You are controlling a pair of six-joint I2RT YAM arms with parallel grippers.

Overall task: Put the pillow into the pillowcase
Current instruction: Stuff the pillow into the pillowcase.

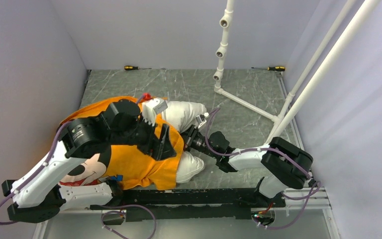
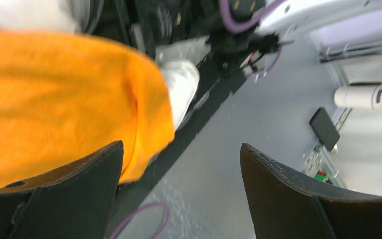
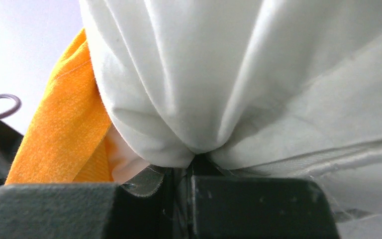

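The orange-yellow pillowcase (image 1: 139, 164) with the mouse print lies at the near left of the table. The white pillow (image 1: 181, 113) sticks out of its right end, partly inside. My right gripper (image 1: 191, 135) is shut on a bunched fold of the pillow (image 3: 238, 74) at that exposed end, and the pillowcase's edge (image 3: 64, 134) shows just to the left. My left gripper (image 1: 163, 142) hovers over the pillowcase near its opening. Its jaws (image 2: 181, 154) are wide open and empty, with the pillowcase (image 2: 54, 99) beside the left finger (image 2: 79, 189) and a pillow corner (image 2: 181, 84) beyond.
A white pipe frame (image 1: 222, 50) stands at the back right, with slanted pipes (image 1: 323, 64) running to the right wall. Two screwdrivers (image 1: 132, 67) (image 1: 277, 68) lie along the back wall. A black rail (image 1: 199, 196) runs along the table's near edge.
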